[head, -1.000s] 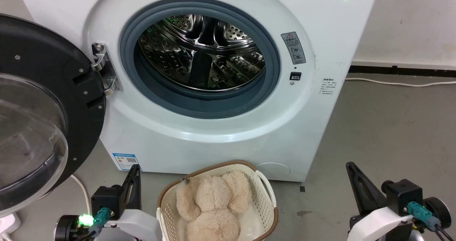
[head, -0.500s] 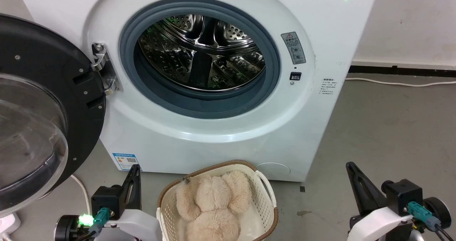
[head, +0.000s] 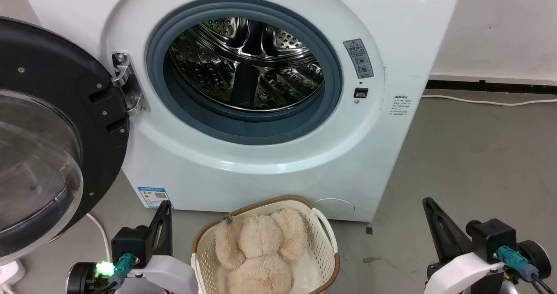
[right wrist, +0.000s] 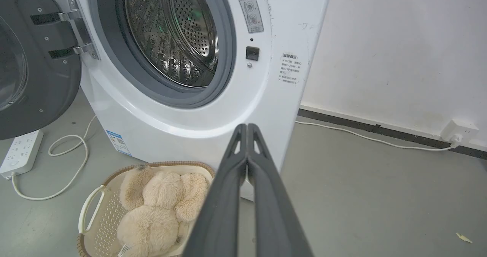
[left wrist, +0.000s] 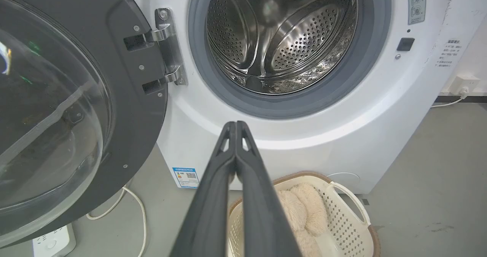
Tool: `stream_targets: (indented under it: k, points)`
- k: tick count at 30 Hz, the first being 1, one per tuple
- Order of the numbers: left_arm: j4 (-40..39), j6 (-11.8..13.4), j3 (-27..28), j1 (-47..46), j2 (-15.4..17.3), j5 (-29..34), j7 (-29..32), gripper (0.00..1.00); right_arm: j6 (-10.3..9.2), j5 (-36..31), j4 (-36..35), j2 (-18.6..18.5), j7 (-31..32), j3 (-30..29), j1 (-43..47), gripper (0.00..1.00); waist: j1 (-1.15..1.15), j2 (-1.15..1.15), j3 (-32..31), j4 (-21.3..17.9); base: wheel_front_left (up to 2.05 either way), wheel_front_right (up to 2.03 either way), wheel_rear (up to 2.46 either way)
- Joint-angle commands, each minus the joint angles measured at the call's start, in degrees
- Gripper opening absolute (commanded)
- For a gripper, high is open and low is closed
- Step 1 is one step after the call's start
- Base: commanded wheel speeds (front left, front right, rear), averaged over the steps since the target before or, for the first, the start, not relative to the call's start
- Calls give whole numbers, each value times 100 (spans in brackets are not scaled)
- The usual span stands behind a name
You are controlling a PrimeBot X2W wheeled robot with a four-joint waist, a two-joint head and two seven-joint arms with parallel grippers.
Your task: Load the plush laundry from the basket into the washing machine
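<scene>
Nothing has moved in the last second: your left gripper [left wrist: 236, 126] and right gripper [right wrist: 247, 127] sit closed and empty either side of the basket [head: 323, 242], the toy [head: 261, 246] lies in it, and loading the washer [head: 270, 163] hasn't begun.

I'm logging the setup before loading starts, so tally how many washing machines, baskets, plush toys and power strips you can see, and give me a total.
Washing machine: 1
Basket: 1
Plush toy: 1
Power strip: 1
Total: 4
</scene>
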Motion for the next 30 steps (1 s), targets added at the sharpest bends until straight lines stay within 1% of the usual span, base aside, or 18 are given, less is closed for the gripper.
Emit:
stream_targets:
  k: [1, 2, 22, 30]
  points:
    - [-25, -24, 15, -87, -2, 16, 2, 0, 3, -43, 12, -9, 3, -3, -68, 0, 0, 0, 0, 0, 0, 0, 0]
    - [1, 1, -2, 1, 0, -3, -1, 100, 0, 4, -1, 0, -1, 1, 1, 100, 0, 0, 0, 0, 0, 0, 0]
    - [64, 86, -211, -21, 0, -248, -187, 100, 0, 243, 17, -1, -188, -32, 113, 100, 0, 0, 28, -7, 0, 0, 0]
    - [212, 112, -326, -132, 1, -378, -266, 100, 1, 351, 21, -2, -282, -51, 118, 100, 0, 0, 111, -22, 0, 0, 0]
